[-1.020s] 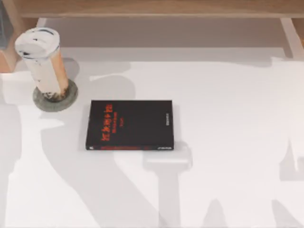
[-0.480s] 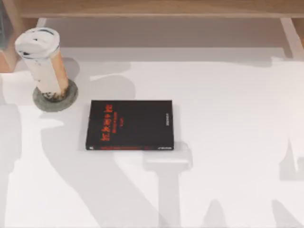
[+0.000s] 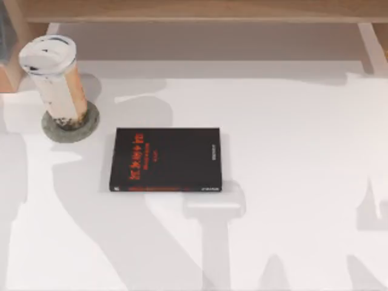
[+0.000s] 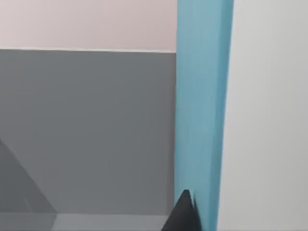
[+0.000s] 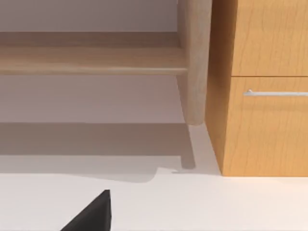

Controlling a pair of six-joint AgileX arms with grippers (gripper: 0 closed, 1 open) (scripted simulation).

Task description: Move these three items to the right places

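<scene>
The tan-orange drink cup (image 3: 56, 79) with its white lid stands upright on the round grey coaster (image 3: 71, 124) at the table's far left. Just right of it, the black book (image 3: 165, 159) with red lettering lies flat. In the left wrist view the light-blue book (image 4: 202, 106) stands edge-on right in front of the camera. One black fingertip (image 4: 183, 215) of my left gripper presses against its blue face, so the gripper looks shut on it. A single black fingertip (image 5: 91, 211) of my right gripper hangs over the white tabletop.
A wooden rail (image 3: 194, 11) runs along the table's far edge. The right wrist view shows a wooden drawer cabinet (image 5: 260, 86) with a metal handle and a wooden leg (image 5: 195, 62) beyond the table's edge. Arm shadows fall across the white tabletop (image 3: 291, 151).
The cup, the coaster and the black book have not moved. The shadow along the table's left edge has shifted slightly.
</scene>
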